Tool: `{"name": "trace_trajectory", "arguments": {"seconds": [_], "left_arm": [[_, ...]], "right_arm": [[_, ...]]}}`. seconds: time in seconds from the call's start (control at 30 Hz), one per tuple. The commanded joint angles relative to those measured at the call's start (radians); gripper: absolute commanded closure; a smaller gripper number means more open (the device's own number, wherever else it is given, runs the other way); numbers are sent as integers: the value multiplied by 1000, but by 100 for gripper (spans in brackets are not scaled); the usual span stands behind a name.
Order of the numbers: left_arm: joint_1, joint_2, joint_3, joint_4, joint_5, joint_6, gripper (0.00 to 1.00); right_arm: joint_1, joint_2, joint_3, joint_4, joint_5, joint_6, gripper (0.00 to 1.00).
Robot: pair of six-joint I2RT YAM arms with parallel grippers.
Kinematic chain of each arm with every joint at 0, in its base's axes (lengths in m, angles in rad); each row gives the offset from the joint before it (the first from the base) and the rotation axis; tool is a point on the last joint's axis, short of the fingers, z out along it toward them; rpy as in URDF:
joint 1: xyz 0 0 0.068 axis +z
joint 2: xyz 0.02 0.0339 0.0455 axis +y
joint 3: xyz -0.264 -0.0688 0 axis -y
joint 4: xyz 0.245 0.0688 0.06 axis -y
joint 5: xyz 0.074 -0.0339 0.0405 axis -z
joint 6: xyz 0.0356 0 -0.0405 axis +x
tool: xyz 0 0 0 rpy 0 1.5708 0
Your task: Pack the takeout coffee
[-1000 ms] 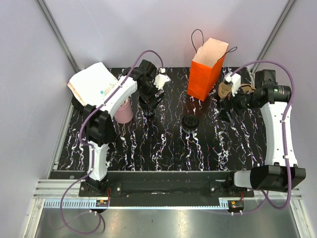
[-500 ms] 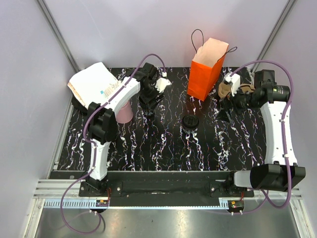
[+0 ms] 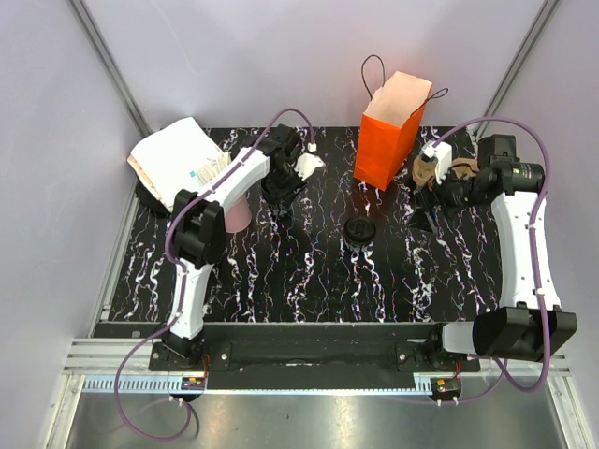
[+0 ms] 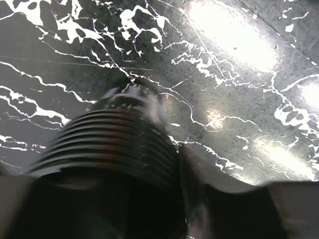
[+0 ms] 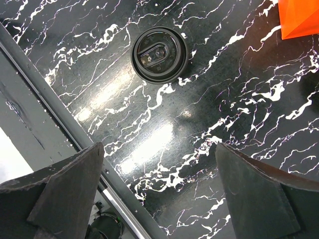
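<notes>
The takeout coffee [image 3: 359,230], a small black cup with a dark round lid, stands alone mid-table; the right wrist view shows its lid [image 5: 159,55] from above. My left gripper [image 3: 284,192] is at the back left of it, shut on a different cup, a ribbed black cup [image 4: 114,144] that fills the space between the jaws; one finger [image 4: 194,169] presses its side. My right gripper [image 3: 426,210] hangs open and empty to the right of the coffee, its fingers [image 5: 65,184] far apart. The orange bag [image 3: 388,136] stands upright at the back.
A pink cup [image 3: 234,213] sits beside the left arm. A white paper stack [image 3: 173,159] lies at the back left. A brown item [image 3: 429,170] is near the right wrist. The table's metal front rail [image 5: 50,104] shows in the right wrist view.
The left gripper has closed onto the ribbed black cup, and the left arm has lowered slightly. The right arm has barely moved.
</notes>
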Motion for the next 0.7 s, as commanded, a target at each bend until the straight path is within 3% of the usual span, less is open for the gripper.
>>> {"name": "trace_trajectory", "arguments": {"seconds": [0.0, 0.03, 0.13, 0.67], "left_arm": [[-1, 10, 56, 8, -17, 7, 67], [-1, 14, 59, 8, -17, 6, 74], [-3, 31, 82, 7, -23, 4, 82], [28, 209, 391, 39, -159, -55, 81]], "right_arm": [[3, -23, -12, 34, -31, 5, 1], [3, -25, -13, 34, -31, 6, 1], [3, -26, -15, 39, -31, 6, 1], [3, -39, -47, 49, -28, 11, 1]]}}
